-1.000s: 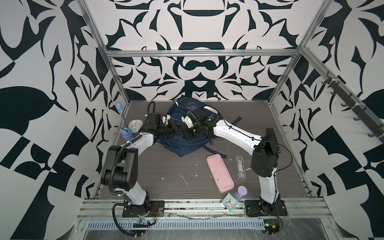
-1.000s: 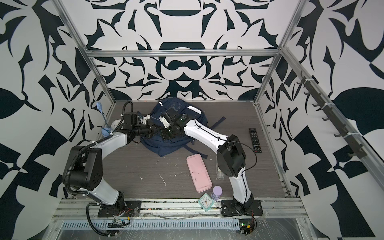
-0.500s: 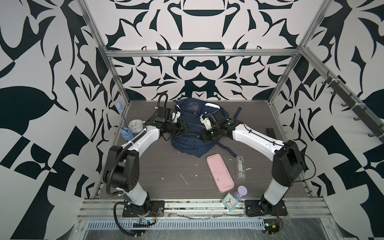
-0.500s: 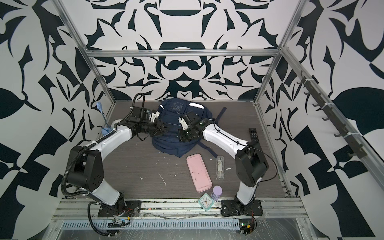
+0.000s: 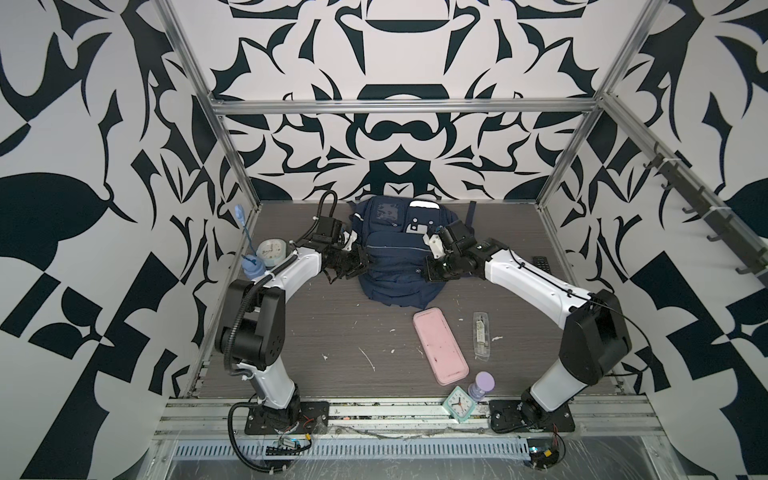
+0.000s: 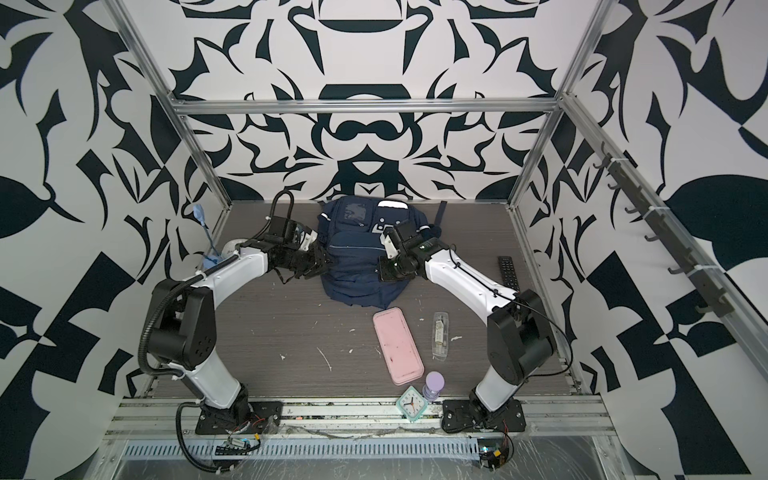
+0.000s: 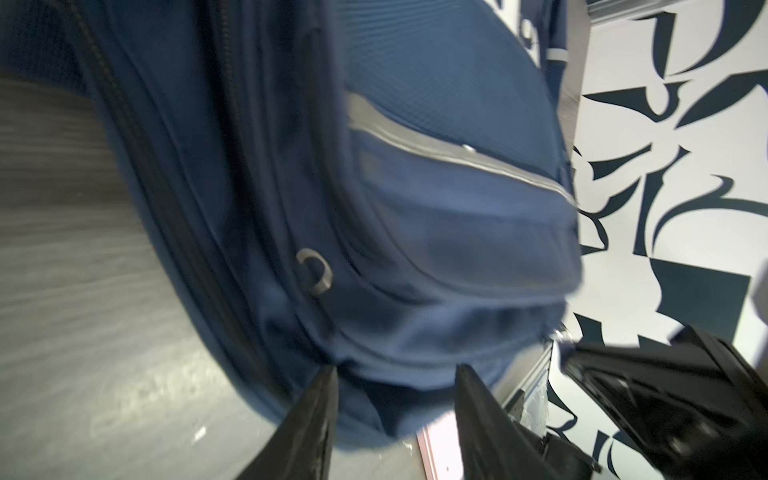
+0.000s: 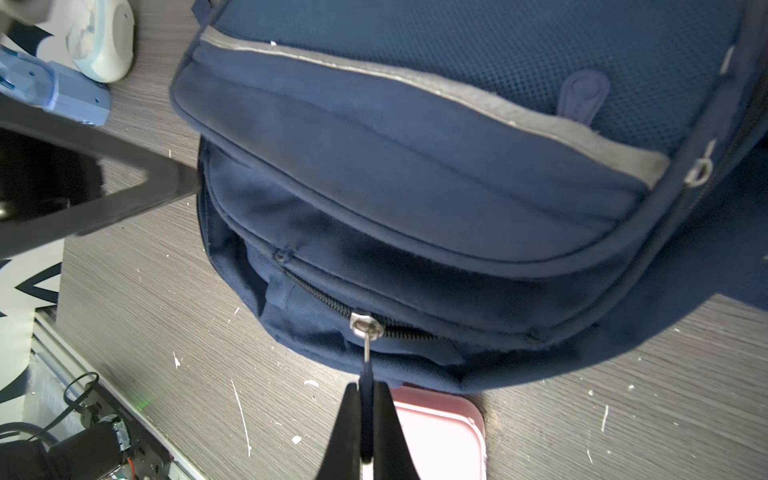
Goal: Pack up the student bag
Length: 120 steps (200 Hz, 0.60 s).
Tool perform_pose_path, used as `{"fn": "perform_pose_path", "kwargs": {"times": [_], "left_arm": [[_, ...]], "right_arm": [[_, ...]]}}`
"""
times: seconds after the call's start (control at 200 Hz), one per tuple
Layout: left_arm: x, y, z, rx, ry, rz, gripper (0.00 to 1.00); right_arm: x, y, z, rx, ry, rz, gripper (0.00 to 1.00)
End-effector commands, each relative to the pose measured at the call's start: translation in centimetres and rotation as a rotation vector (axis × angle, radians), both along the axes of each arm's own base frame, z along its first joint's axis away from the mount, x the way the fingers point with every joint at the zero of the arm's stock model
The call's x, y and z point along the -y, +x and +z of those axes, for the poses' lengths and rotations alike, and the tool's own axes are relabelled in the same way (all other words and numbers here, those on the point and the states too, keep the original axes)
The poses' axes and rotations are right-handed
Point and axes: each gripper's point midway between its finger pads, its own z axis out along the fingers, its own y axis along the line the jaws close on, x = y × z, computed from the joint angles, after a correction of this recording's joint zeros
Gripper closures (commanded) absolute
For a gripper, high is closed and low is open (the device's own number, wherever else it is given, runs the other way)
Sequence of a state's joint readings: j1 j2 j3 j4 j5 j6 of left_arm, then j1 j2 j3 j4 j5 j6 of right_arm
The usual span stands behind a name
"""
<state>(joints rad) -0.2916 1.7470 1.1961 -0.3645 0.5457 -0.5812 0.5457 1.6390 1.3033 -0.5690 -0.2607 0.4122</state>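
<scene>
The student bag (image 5: 395, 257), a navy backpack with silver strips, lies at the back middle of the table in both top views (image 6: 357, 257). My left gripper (image 5: 351, 268) stands open at its left side. In the left wrist view the two fingertips (image 7: 332, 374) are spread, with the bag's edge (image 7: 395, 340) just beyond them and nothing clamped. My right gripper (image 8: 365, 388) is shut on the dark zipper pull (image 8: 365, 365) hanging from the metal slider (image 8: 365, 326) on the bag's near right side. In a top view this gripper (image 5: 430, 272) rests against the bag.
A pink case (image 5: 440, 347), a clear case (image 5: 481, 338), a purple bottle (image 5: 482, 384) and a mint clock (image 5: 459, 403) lie in front of the bag. A remote (image 5: 542, 264) lies at the right wall. A round clock (image 5: 270, 252) and blue bottle (image 5: 251, 270) stand at the left wall.
The bag has shifted to the right. My left gripper has opened and let go of it. The right arm has swung out to the right, still shut.
</scene>
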Motion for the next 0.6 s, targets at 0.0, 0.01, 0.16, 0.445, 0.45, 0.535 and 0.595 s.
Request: {"fn": "perform_pose_path", "kwargs": {"times": [0.0,0.01,0.16,0.445,0.45,0.535,0.595], "left_arm": [[0.4,1.6,-0.6,0.014,-0.017,0.016,0.54],[0.4,1.6,-0.8,0.011,-0.018,0.016,0.54],[1.0,1.9,-1.7,-0.010,-0.059,0.014,0.62],[1.5,1.3,0.6,0.034,-0.106,0.001,0.84],[1.6,1.2,0.7,0.035,-0.107,-0.002,0.84],[1.8,0.9,1.5,0.049,-0.121,-0.009,0.85],[2.0,0.7,1.9,0.055,-0.129,-0.015,0.85]], "right_arm": [[0.6,-0.6,0.3,0.011,-0.032,0.005,1.00],[0.5,-0.7,0.2,0.010,-0.032,0.007,1.00],[-1.1,-1.2,-0.6,-0.001,-0.062,0.048,1.00],[-5.3,-1.3,-1.1,-0.004,-0.082,0.120,1.00],[-5.4,-1.3,-1.1,-0.003,-0.082,0.121,1.00],[-7.1,-1.1,-1.1,-0.002,-0.074,0.144,1.00],[-8.4,-1.0,-1.1,0.000,-0.069,0.157,1.00]]}}
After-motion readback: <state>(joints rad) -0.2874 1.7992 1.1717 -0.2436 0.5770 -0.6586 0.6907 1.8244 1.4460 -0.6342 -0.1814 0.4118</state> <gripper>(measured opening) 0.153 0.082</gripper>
